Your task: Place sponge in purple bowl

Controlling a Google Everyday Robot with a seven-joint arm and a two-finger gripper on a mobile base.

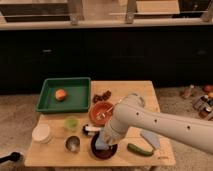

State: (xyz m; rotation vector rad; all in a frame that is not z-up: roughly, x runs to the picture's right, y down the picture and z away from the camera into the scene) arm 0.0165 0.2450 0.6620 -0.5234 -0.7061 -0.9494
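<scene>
**Ana:** Sponge (101, 143) first: where is it?

**Ben:** Low over the purple bowl (104, 151), near the front edge of the surface (150, 90), roughly mid-way along it. The pale blue block sits under the end of the white arm, inside the bowl's rim as far as I can judge.

**Ana:** Is the hand (102, 139) gripping it?

**Ben:** I cannot tell. The hand is down at the bowl, right at the sponge, but the arm's wrist hides the part that would settle it.

**Ana:** So how far along are we?

**Ben:** Late, I'd say. The carry looks done, since the sponge is already at the bowl. What is left, by my reading, is letting go and lifting the arm clear so the sponge rests in the bowl on its own.

**Ana:** Anything close enough to interfere?

**Ben:** The orange-red bowl (101, 112) lies just behind, toward the middle of the surface. A steel cup (72, 144) stands just left of the purple bowl, and a green pepper (139, 149) lies to its right by the front edge. The green tray (50, 102) occupies the back left corner, well apart.
</scene>
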